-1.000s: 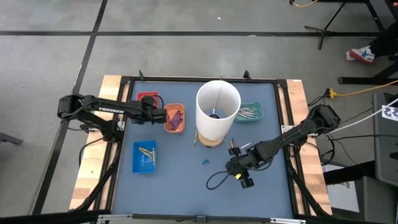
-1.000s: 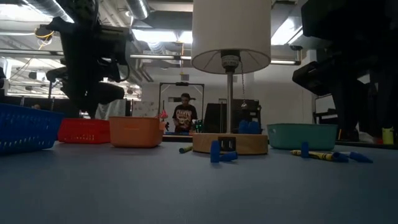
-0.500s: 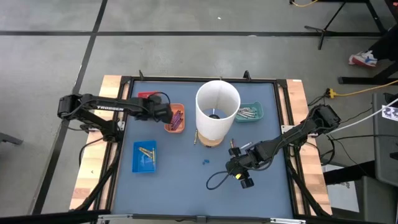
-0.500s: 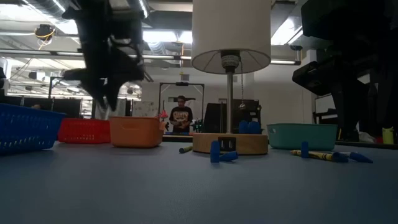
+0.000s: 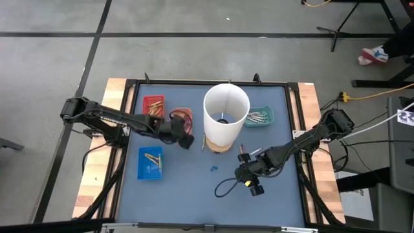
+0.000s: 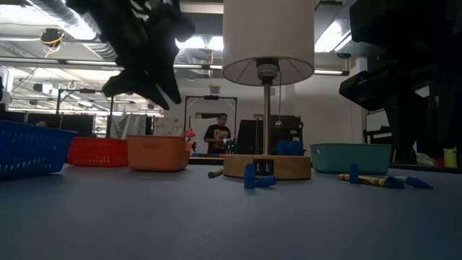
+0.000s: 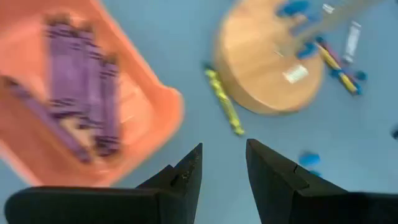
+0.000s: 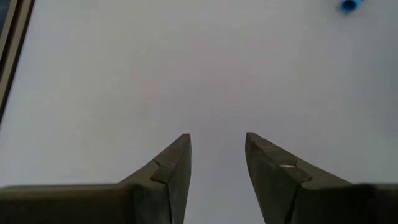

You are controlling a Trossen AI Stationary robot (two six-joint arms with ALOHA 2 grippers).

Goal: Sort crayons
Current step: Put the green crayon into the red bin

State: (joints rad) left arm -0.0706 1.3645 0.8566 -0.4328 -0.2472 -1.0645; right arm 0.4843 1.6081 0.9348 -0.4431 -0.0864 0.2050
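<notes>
Just right of the small orange plastic tray (image 5: 182, 121) holding purple crayons (image 7: 93, 99), your left gripper (image 7: 222, 167) is hanging above the blue mat with its fingers parted and nothing between them. You appear to be between picks, lining up on the loose yellow-green crayon (image 7: 223, 101) lying flat just beside the round wooden lamp base (image 7: 267, 68), at about 12 o'clock from the gripper in the wrist view. The next move, as I judge it, calls for descending with the jaws straddling that thin stick across its width, then lifting cleanly. The base is crowding the crayon on one side and the orange tray's wall on the other, so one finger has little room. The tall white lampshade (image 5: 226, 115) is hiding most of the base from overhead, but not the crayon. More loose blue and yellow crayons (image 7: 336, 57) are lying on the far side of the base. The red tray (image 5: 152, 103) at 10 o'clock on the table, the blue tray (image 5: 150, 163) at 8 o'clock and the teal tray (image 5: 261, 116) at 1 o'clock are already holding sticks. Your right gripper (image 8: 216, 163) is waiting at 5 o'clock, open and empty over bare mat.
</notes>
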